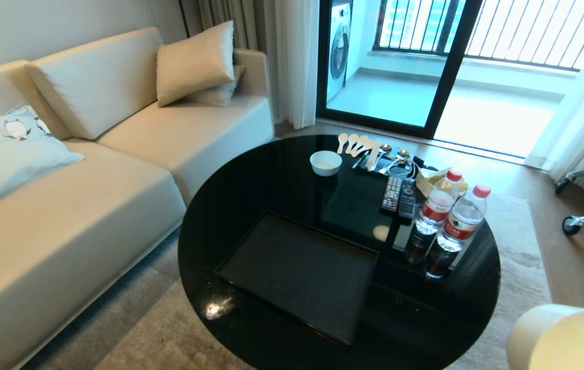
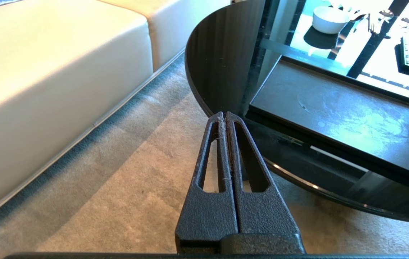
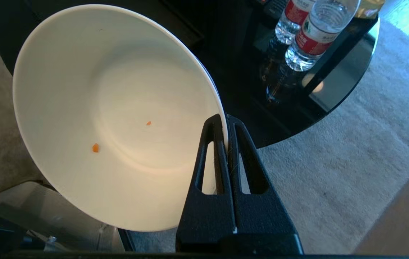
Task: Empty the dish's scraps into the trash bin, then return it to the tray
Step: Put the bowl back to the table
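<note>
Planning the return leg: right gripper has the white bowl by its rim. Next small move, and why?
Probably carry it up and over the table toward the flat black rectangular tray. The right gripper is shut on the rim of the deep white bowl, held off the table edge; only two tiny orange bits remain inside, and nothing sits on the tray. The left gripper is shut, idle.
</note>
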Robot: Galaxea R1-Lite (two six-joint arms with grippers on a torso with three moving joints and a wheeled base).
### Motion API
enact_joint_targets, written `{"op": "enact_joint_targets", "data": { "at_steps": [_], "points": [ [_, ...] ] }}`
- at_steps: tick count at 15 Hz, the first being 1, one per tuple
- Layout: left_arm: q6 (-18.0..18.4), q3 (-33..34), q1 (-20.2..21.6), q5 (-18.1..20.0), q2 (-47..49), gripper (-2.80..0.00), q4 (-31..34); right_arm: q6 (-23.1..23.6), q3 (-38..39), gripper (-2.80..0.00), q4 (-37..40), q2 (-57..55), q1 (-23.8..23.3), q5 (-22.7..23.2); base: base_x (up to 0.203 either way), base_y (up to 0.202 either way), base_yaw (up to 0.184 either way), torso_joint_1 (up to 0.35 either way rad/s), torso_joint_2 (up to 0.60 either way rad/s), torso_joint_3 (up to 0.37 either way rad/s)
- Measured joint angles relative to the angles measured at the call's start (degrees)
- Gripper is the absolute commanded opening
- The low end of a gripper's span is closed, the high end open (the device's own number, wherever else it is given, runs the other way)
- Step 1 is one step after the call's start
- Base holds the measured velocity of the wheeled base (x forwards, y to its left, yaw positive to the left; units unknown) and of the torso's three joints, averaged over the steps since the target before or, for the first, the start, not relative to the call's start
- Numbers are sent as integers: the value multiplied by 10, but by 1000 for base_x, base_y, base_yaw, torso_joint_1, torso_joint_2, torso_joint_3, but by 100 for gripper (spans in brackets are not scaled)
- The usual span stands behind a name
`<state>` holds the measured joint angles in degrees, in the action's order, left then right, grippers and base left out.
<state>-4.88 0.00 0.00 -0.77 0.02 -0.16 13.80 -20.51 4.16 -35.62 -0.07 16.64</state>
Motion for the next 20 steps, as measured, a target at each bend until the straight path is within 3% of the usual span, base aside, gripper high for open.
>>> {"op": "enact_joint_targets", "data": {
  "at_steps": [4,8,10,14,17,20],
  "points": [
    [0,0,0,0,0,-280,0,16,-81,-280,-3,-187,25,-2,0,0,0,0,0,0],
    [0,0,0,0,0,-280,0,-14,-152,-280,-16,-329,131,-55,0,0,0,0,0,0],
    [0,0,0,0,0,-280,0,-68,-184,-280,-34,-396,207,-114,0,0,0,0,0,0],
    [0,0,0,0,0,-280,0,-237,-253,-280,-48,-532,335,-261,0,0,0,0,0,0],
    [0,0,0,0,0,-280,0,-359,-291,-280,-46,-622,388,-334,0,0,0,0,0,0],
    [0,0,0,0,0,-280,0,-447,-323,-280,-44,-700,415,-372,0,0,0,0,0,0]
  ]
}}
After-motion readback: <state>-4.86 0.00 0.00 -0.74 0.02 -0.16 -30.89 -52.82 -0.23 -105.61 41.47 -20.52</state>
